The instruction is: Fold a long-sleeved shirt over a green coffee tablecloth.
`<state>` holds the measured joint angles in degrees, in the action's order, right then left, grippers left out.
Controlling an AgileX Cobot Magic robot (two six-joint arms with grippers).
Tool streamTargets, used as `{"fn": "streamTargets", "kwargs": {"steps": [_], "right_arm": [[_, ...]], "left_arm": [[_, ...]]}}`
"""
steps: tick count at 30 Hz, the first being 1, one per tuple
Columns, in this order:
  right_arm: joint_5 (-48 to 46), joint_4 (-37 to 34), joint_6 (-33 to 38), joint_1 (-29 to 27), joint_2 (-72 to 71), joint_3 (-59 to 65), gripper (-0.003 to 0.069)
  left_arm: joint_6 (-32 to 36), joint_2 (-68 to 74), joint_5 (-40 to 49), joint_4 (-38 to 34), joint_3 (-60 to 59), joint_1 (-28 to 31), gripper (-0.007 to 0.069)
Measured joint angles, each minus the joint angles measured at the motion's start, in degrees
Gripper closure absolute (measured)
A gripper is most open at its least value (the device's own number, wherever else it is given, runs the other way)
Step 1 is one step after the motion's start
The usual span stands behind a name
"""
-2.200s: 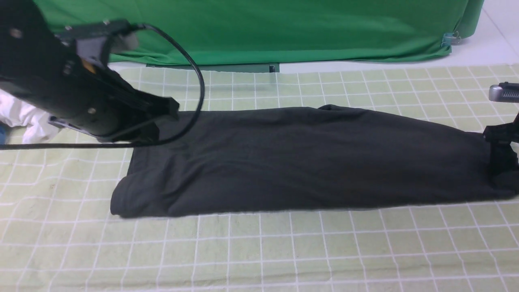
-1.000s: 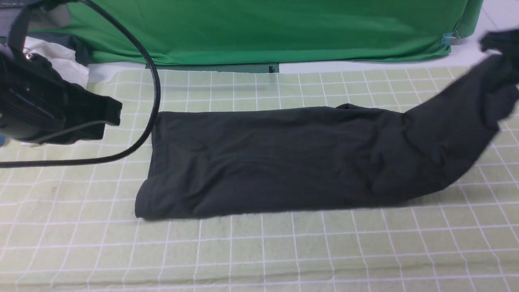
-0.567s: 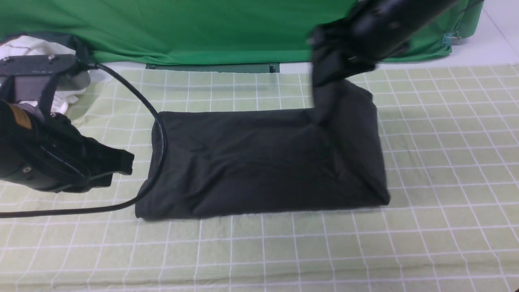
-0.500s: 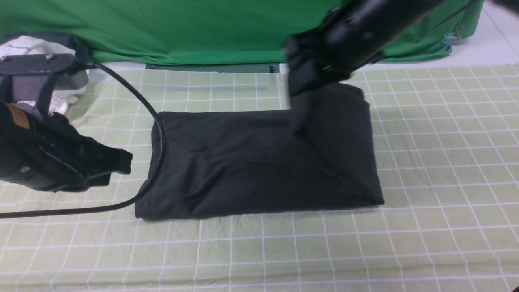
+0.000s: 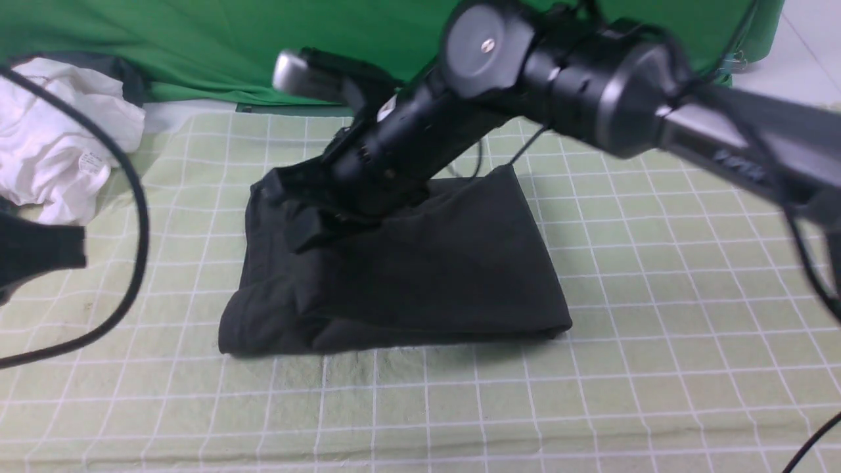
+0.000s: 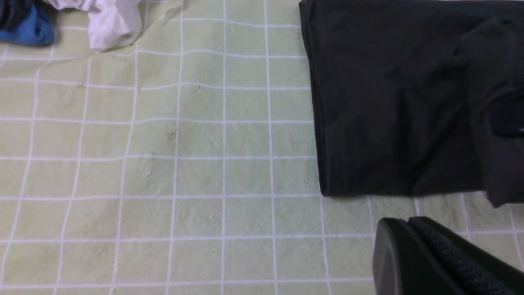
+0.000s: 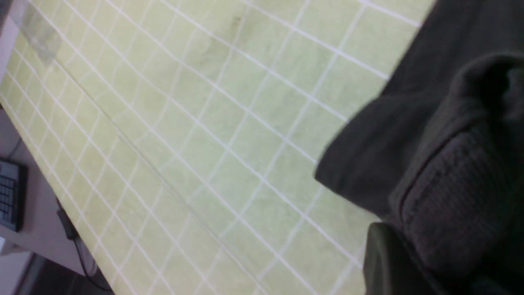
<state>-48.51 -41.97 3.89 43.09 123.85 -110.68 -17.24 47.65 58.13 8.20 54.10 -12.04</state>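
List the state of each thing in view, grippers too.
Black shirt: partly folded, right end carried over toward the left, not yet a finished fold.
Gridded tablecloth: spread out under the shirt, slight wrinkles toward the robot's left.
White garment: crumpled, tag showing.
Plain green fabric: draped beyond the tablecloth.
Right gripper: closed on black shirt fabric.
Left gripper: shut, no cloth seen in it.

Dark knit cloth is gripped between the fingers of the right gripper at the lower right of the frame. Pale green cloth with white grid lines is spread across the middle. At the lower left, part of a black keyboard is seen.
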Motion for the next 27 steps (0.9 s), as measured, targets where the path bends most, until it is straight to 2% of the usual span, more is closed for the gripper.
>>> {"fn": "streamTargets", "kwargs": {"steps": [5,8,15,18,21,23,26,27], "right_arm": [[4.2,-2.0,0.0,1.1,4.3,-3.1,0.0601],[7.6,-3.3,-0.3,1.4,7.0,-4.1,0.0559],[12.8,-5.3,-1.7,1.5,8.9,-4.2,0.0344],[12.4,-5.5,-1.6,1.4,8.9,-5.2,0.0284],[10.3,-5.7,0.8,0.9,8.5,-6.5,0.0274],[6.6,-5.5,5.0,-0.3,7.3,-8.5,0.0291],[0.2,-3.8,7.9,-3.6,5.1,-11.4,0.0383],[-2.6,-1.7,8.4,-5.0,3.9,-12.8,0.0452]], "left_arm": [[-0.3,-3.4,1.8,-0.4,0.0,0.0,0.0613],[-0.4,-5.1,2.8,-0.4,0.0,0.0,0.0613],[-0.5,-5.6,3.3,-0.4,0.0,0.0,0.0613],[-0.5,-5.6,3.2,-0.4,0.0,0.0,0.0613],[-0.5,-5.6,3.2,-0.4,0.0,0.0,0.0613],[-0.5,-5.6,3.2,-0.8,0.0,0.0,0.0613],[-0.2,-5.2,3.1,-2.0,0.0,0.0,0.0613],[0.6,-4.5,2.9,-3.1,0.0,0.0,0.0613]]}}
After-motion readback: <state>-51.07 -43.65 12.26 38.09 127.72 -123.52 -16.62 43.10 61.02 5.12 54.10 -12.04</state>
